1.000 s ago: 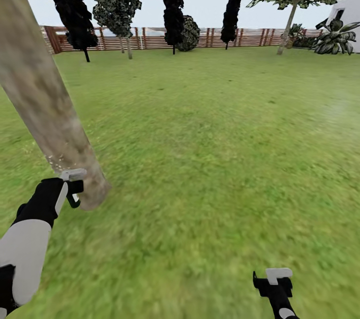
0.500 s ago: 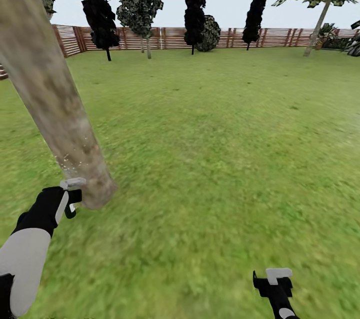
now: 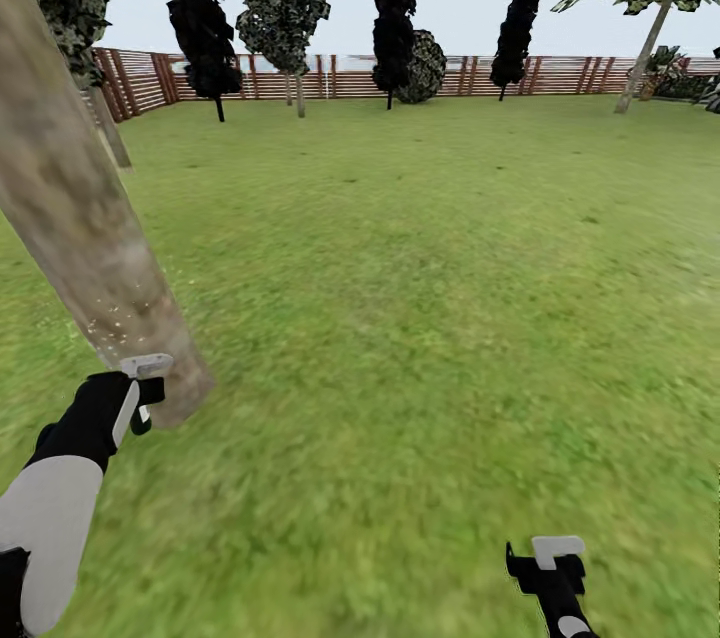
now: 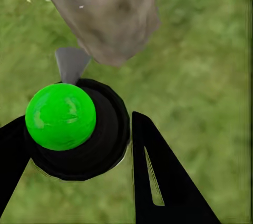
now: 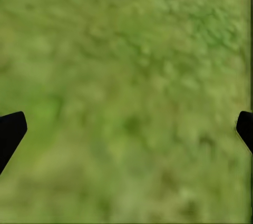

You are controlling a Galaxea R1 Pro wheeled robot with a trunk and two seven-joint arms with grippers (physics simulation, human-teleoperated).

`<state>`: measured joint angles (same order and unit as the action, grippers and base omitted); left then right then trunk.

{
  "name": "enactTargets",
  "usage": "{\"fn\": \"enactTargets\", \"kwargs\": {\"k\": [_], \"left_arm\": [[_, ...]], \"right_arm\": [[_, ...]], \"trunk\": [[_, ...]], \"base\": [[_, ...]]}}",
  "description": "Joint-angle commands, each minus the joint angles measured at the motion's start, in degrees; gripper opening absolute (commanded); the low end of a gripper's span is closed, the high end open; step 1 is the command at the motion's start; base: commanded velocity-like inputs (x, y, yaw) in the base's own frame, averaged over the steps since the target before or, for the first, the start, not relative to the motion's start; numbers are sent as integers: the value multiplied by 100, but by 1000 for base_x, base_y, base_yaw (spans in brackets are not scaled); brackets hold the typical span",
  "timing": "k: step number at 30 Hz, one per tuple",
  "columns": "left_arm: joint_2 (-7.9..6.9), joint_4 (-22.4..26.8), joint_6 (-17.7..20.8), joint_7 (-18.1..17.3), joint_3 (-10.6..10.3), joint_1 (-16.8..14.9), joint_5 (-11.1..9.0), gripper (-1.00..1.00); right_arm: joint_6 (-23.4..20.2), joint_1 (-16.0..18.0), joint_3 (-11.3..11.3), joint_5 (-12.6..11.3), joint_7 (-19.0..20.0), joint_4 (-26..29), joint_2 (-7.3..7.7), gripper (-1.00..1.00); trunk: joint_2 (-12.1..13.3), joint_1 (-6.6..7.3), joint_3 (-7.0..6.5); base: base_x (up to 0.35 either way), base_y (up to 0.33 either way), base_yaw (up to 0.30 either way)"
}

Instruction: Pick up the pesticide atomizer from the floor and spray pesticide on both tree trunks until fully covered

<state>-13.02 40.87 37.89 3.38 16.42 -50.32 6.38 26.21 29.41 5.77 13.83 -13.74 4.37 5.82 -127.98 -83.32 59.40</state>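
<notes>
Pickup looks done: the left gripper (image 4: 79,145) is clamped around the atomizer (image 4: 68,124) (black body, green cap), seen lower left in the head view, nozzle just beside the base of the near tree trunk (image 3: 75,208). White spray specks (image 3: 125,318) dot the lower trunk; the upper part looks bare, so coverage seems partial. The second tree (image 3: 640,38), upper right, looks unsprayed. Right gripper (image 5: 126,124) is spread wide, empty, over grass (image 3: 420,298). No readable labels or writing.

Trunk (image 3: 85,248): smooth, matt, mottled grey-tan bark. Sprayer (image 4: 71,129): glossy green cap, black plastic body. Fence (image 3: 560,76): slatted reddish wood. Grass (image 3: 420,318): soft, blurry.
</notes>
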Motion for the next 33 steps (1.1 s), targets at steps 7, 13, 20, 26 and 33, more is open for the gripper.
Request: {"fn": "enactTargets", "kwargs": {"k": [7, 13, 20, 26, 33], "left_arm": [[-112, -129, -41, -1, 33, 503, 75, -100], [-157, -114, -51, 4, 67, 645, 19, -100], [-111, -23, -43, 26, 71, 640, -2, -100], [-87, 17, -40, 57, 88, 638, -5, -100], [-78, 17, -44, 57, 82, 638, -7, -100]], "right_arm": [[17, 4, 47, 65, -13, -7, -2, 100], [16, 4, 47, 67, -7, -7, -2, 100], [16, 4, 47, 66, -6, -7, -2, 100], [16, 4, 47, 66, -7, -7, -2, 100], [16, 4, 47, 67, -6, -7, -2, 100]], "trunk": [[-2, -1, 5], [-2, -1, 5], [-2, -1, 5], [-2, -1, 5], [-2, -1, 5]], "base": [[158, -252, 228], [171, -244, 278], [256, -175, 278], [181, -212, 255], [36, -266, 22]]}}
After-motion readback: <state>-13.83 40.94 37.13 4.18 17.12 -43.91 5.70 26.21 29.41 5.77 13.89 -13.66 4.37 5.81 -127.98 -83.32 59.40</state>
